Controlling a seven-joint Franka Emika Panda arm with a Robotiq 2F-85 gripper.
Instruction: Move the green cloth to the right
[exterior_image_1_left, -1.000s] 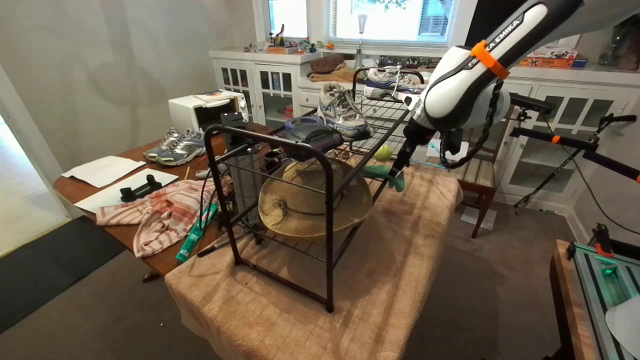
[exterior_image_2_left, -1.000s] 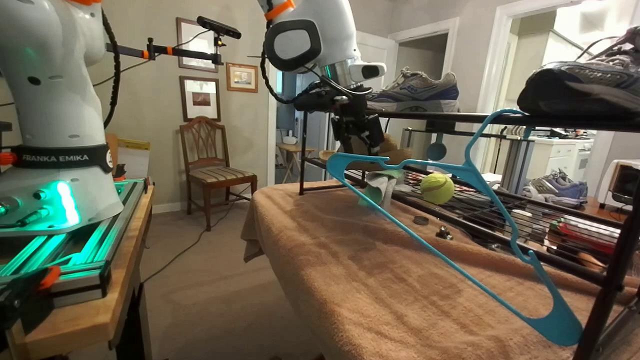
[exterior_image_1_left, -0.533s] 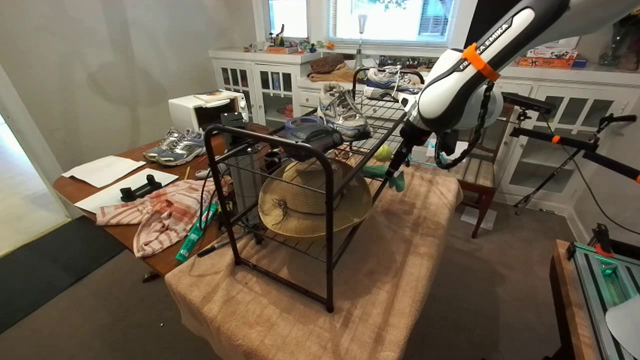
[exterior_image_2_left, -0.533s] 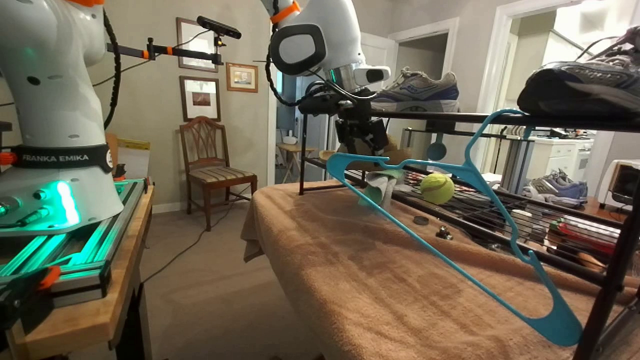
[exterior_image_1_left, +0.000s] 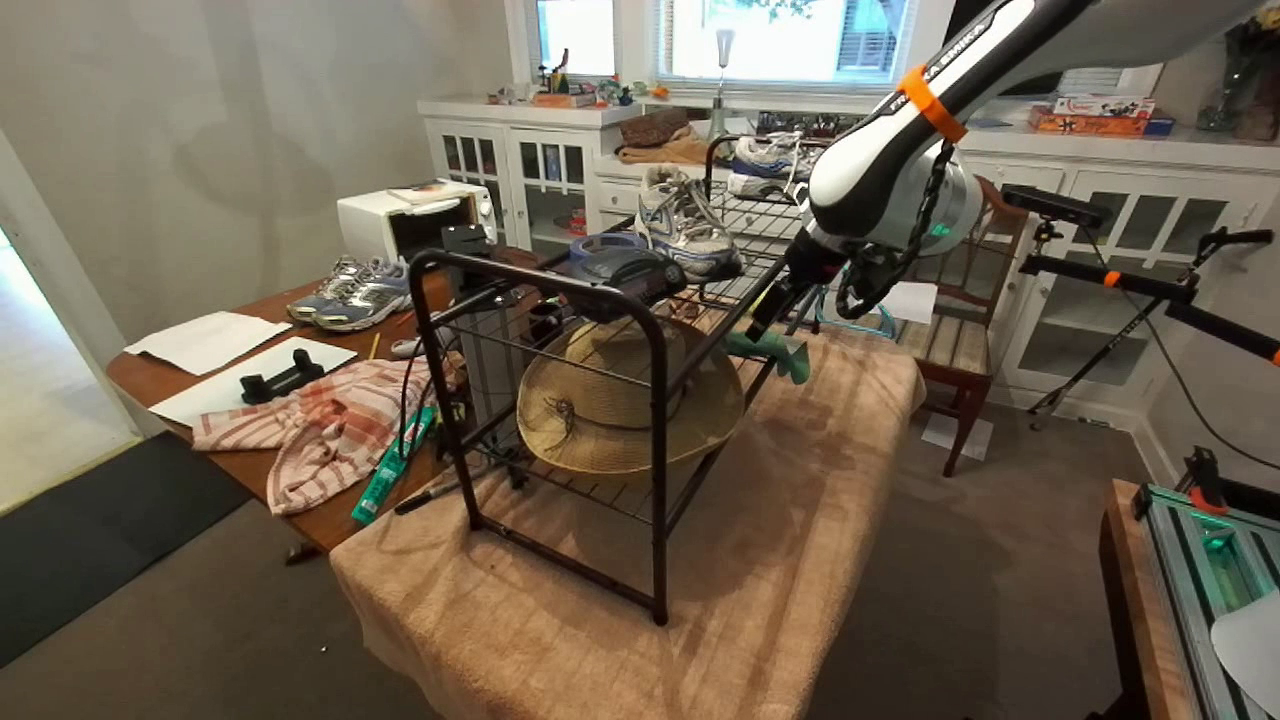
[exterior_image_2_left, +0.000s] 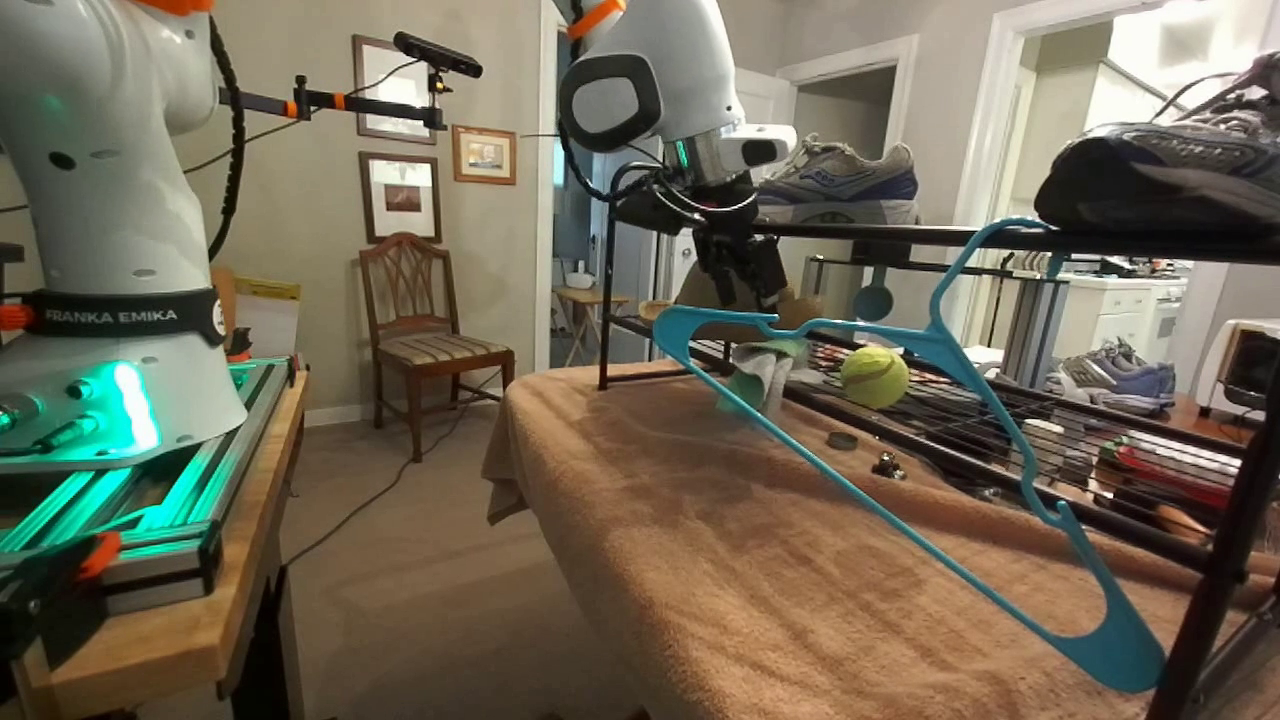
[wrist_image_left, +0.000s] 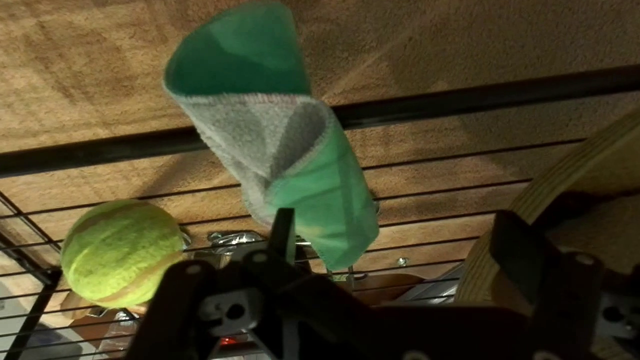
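The green cloth (wrist_image_left: 325, 195), grey on its inner side, lies folded across the front rail of the rack's lower shelf, one end hanging over. It also shows in both exterior views (exterior_image_1_left: 785, 358) (exterior_image_2_left: 762, 375). My gripper (wrist_image_left: 397, 225) is open and empty. In the wrist view its left finger overlaps the lower part of the cloth; its right finger is in front of the straw hat (wrist_image_left: 480, 280). In both exterior views the gripper (exterior_image_1_left: 778, 325) (exterior_image_2_left: 748, 300) is above the cloth, and a gap shows between them in an exterior view.
A tennis ball (exterior_image_2_left: 875, 378) sits on the lower shelf beside the cloth. A blue hanger (exterior_image_2_left: 850, 488) hangs from the dark metal rack (exterior_image_1_left: 658, 480). Shoes (exterior_image_1_left: 690, 235) stand on the upper shelf. The straw hat (exterior_image_1_left: 580, 420) is on the lower shelf. A tan towel (exterior_image_1_left: 800, 520) covers the table.
My gripper has moved leftward in an exterior view and rightward in the opposite-facing exterior view, further over the rack, and its fingers now show apart. The cloth has not visibly moved.
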